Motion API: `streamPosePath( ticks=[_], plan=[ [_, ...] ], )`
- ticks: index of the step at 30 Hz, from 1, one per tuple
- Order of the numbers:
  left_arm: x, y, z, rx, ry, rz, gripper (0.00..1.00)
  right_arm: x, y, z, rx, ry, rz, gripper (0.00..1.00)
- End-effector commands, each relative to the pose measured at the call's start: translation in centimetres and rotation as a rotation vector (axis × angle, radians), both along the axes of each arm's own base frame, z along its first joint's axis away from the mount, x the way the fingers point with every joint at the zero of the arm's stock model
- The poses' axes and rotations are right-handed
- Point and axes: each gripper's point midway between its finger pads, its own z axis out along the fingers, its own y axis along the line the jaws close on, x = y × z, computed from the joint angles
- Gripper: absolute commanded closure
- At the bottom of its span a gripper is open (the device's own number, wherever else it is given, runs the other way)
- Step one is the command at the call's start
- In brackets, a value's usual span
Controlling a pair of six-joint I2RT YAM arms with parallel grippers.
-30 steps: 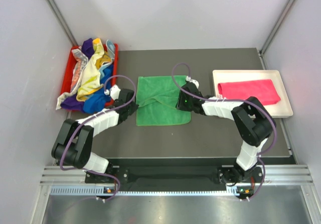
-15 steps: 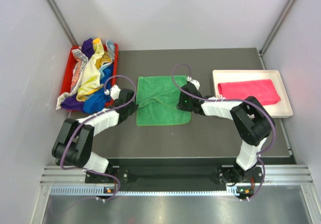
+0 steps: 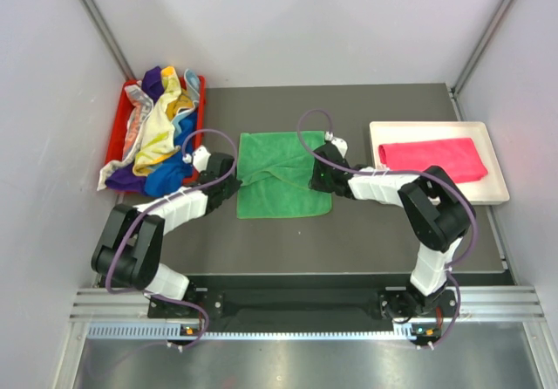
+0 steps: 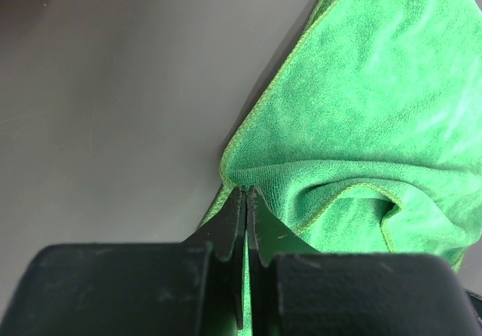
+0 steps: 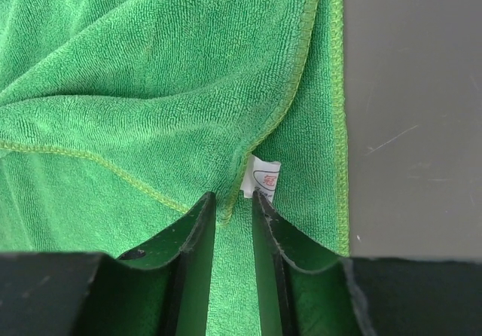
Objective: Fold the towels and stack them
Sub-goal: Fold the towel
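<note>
A green towel (image 3: 283, 158) lies on the dark table between both grippers, with a raised fold running across its middle. My left gripper (image 3: 235, 182) is at its left edge; in the left wrist view the jaws (image 4: 246, 191) are pressed shut on the towel's hem (image 4: 361, 110). My right gripper (image 3: 316, 178) is at the towel's right edge. In the right wrist view it (image 5: 233, 197) stands slightly open over the towel (image 5: 151, 72), with a folded corner and white label (image 5: 263, 178) at its tips. A folded pink towel (image 3: 432, 158) lies in the white tray (image 3: 418, 190).
A red bin (image 3: 116, 136) at the far left holds a heap of several unfolded towels (image 3: 157, 136), purple, blue, yellow and white, spilling over its near edge. The tray sits at the table's right edge. Grey walls enclose the table on three sides.
Almost nothing. The right gripper has edged very slightly along the towel's right side. The left arm and the towel have not visibly moved.
</note>
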Motion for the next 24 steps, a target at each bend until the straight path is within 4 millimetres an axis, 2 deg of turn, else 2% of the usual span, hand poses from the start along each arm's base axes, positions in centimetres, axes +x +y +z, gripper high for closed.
streamPosePath(
  ticks=[1,9,24],
  plan=[
    [1.7,-0.5,1.8,-0.012,-0.057,-0.008,1.00,1.1,1.7,1.9,0.024,-0.054,-0.002,0.74],
    [1.8,-0.4,2.0,-0.005,-0.061,-0.016,1.00,1.5,2.3,2.5,0.039,-0.066,0.003,0.75],
    [2.2,-0.2,2.1,0.004,-0.060,-0.018,1.00,0.8,2.0,0.8,-0.004,-0.028,0.011,0.75]
  ],
)
